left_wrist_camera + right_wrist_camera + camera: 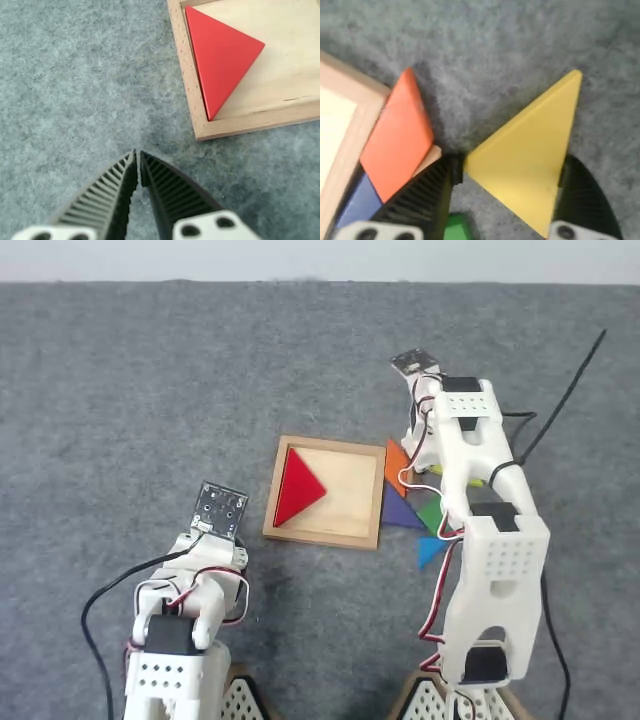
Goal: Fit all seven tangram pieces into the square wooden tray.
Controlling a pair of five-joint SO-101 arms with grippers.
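The right gripper [510, 167] is clamped on a yellow triangle [530, 150], one finger on either side of it, just beside the orange parallelogram [397, 145] that lies against the outer rim of the square wooden tray [322, 536]. The left gripper [138, 157] hangs closed and empty over the grey felt [75, 90] near a tray corner. A red triangle [220, 55] lies inside the tray, along one wall.
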